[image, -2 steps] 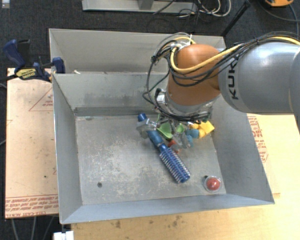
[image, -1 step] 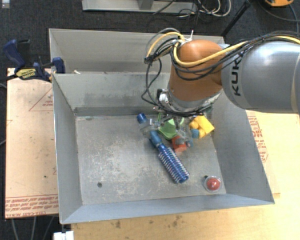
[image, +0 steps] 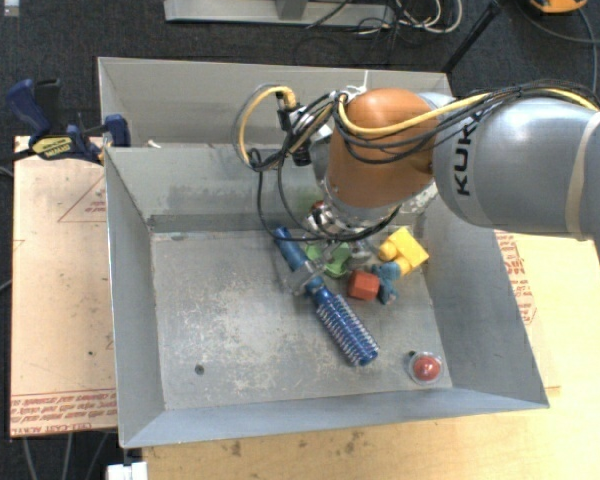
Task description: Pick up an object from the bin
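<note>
Green plastic piece (image: pixel 337 260), small and with a shape that is hard to make out, lies on the floor of the grey metal bin (image: pixel 210 328), a little right of the middle and towards the back wall. It is part of a small heap of toys. The gripper (image: pixel 332 230) hangs directly above it, low in the bin and close to the heap. Whether the gripper is spread or pressed together cannot be told, because the rounded orange cover (image: pixel 380 148) on the wrist hides most of it, and nothing can be seen held in it. Just left of the green piece lies a blue stick-like piece (image: pixel 288 250), slanting. Just beside the green piece on the right sits an orange-red block (image: pixel 363 286), with a small blue piece (image: pixel 387 274) touching it and a yellow block (image: pixel 404 249) behind that. A brush with a blue bristled head (image: pixel 345 328) stretches from the heap towards the front of the bin. A red ball (image: pixel 425 368) rests apart, near the front right corner. The silver arm (image: pixel 530 168) reaches in from the right, with yellow and black cables (image: pixel 265 128) looping off the cover.
</note>
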You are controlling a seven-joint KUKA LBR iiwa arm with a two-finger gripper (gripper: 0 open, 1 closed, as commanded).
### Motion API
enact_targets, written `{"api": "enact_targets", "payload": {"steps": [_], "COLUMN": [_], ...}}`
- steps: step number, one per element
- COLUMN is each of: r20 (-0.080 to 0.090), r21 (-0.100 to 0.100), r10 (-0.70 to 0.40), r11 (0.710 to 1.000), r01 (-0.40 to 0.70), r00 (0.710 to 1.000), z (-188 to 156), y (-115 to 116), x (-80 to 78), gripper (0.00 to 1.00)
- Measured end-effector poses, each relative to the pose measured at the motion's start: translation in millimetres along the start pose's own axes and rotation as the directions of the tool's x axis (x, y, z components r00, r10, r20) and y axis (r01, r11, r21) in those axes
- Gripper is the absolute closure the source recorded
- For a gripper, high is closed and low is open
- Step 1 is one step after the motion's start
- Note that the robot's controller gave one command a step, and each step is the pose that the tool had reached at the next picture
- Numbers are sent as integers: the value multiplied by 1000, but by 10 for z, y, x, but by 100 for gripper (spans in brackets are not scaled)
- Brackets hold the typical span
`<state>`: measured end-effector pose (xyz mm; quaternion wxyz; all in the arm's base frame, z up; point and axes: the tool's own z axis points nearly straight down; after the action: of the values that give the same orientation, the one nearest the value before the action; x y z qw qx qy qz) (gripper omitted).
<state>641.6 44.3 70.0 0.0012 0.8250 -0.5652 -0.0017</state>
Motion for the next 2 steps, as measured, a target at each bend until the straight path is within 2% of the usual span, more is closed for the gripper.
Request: {"api": "enact_targets", "payload": {"steps": [1,2], "r20": [5,1], "r21": [-7,3], "r10": [-452,-454], "r11": [892,891], "r01": [452,454], "r00": [892,891], "z": [12,3], "y": [153,130], "x": [-94,-99], "gripper": [0,100]}}
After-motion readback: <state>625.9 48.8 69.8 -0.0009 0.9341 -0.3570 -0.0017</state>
